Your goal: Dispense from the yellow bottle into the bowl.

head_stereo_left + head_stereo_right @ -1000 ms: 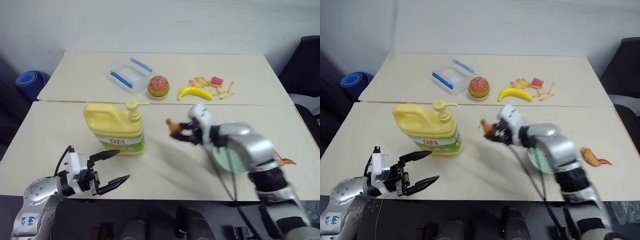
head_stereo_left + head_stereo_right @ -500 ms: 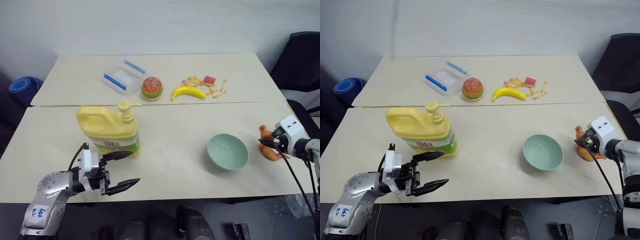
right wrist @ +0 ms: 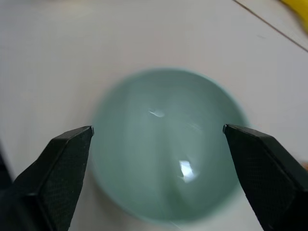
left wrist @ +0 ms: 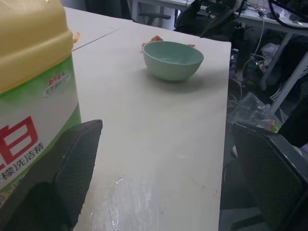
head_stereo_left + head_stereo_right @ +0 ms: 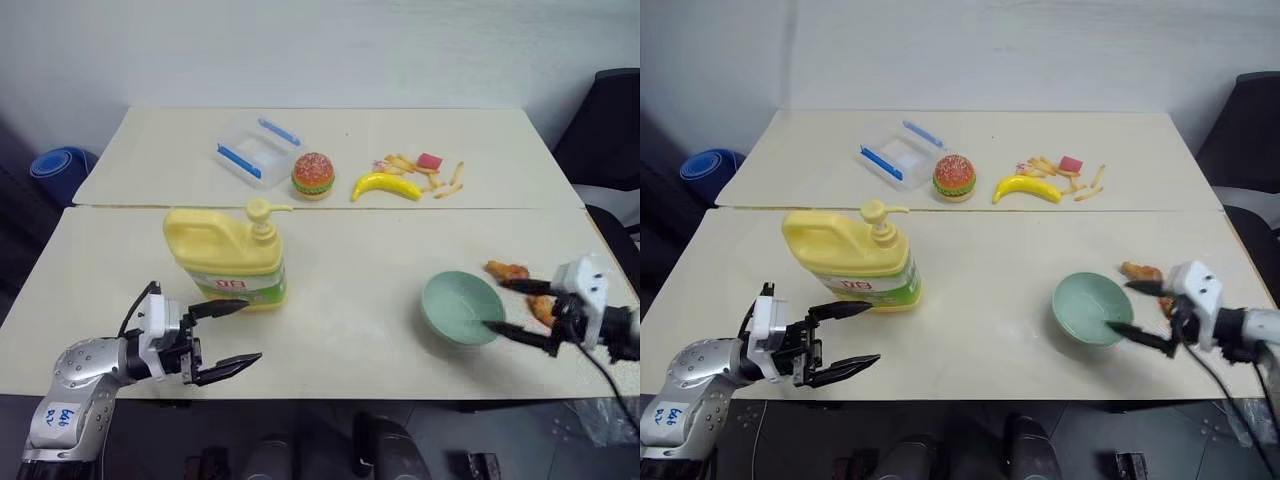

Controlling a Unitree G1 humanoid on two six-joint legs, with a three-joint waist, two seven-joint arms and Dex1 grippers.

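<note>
Because the pump has to be pressed over a waiting dish, the two arms sit one to each item, and neither has taken hold of anything. The left gripper (image 5: 222,337) hangs at the near table edge with its black fingers spread wide and empty; the yellow bottle (image 5: 229,256) stands upright just beyond the upper finger, label side toward it, near but outside the jaws, so that a short push forward would probably bring the jaws past the base. Its pump spout points away from that gripper, toward the robot's right, which suits pumping sideways into a dish set beside it. The right gripper (image 5: 520,308) is likewise released and empty, its two fingers splayed on either side of the bowl (image 5: 461,307), whose near rim lies between the tips without being clamped. That straddling stance looks like a set-up for grasping the bowl, since the bowl is well apart from the bottle. A small orange toy (image 5: 507,270) lies just beside the right gripper's far finger, where a closing finger could nudge it
</note>
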